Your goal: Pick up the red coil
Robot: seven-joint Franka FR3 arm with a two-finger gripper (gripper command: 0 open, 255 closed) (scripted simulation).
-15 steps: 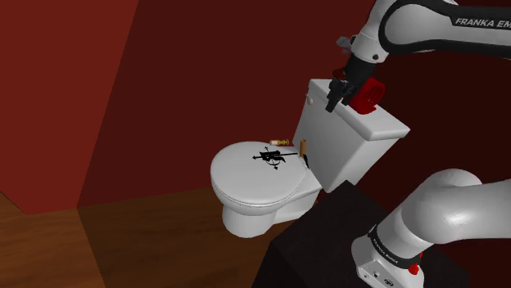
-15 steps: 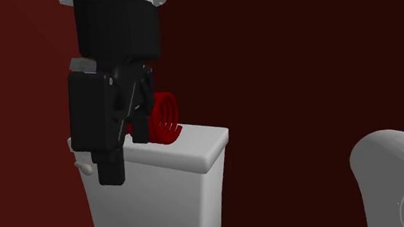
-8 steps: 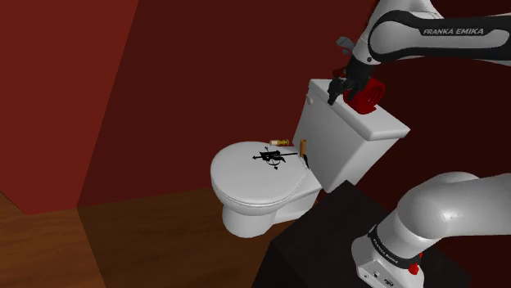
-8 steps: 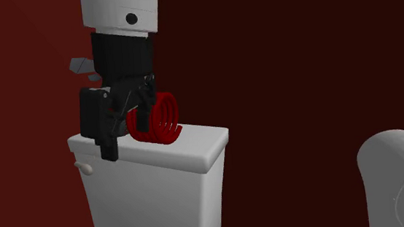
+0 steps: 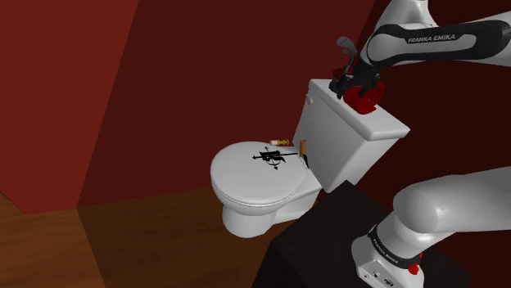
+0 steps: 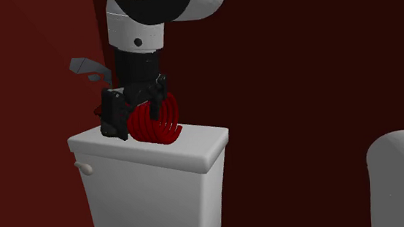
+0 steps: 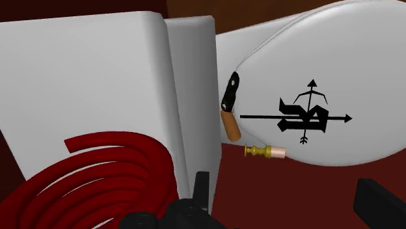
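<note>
Black gripper [image 7: 291, 192] hangs low over the toilet tank's white lid [image 6: 195, 142], its fingers [image 7: 201, 192] standing apart and clasping nothing. Just beside one finger, outside the gap, the red coil [image 7: 97, 175] stands on edge on that tank lid. Further off lie a small brown peg [image 7: 231, 125] and a brass-coloured piece [image 7: 263, 151] at the closed seat cover [image 5: 246, 172], which bears a black emblem [image 7: 302, 117]. Beyond is a dark red wall [image 5: 164, 82].

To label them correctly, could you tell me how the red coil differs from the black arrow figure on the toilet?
The red coil is round loops standing on edge on the tank lid; the black arrow figure is straight-shafted and lies flat on the seat lid. Both rest on the white toilet.
</note>
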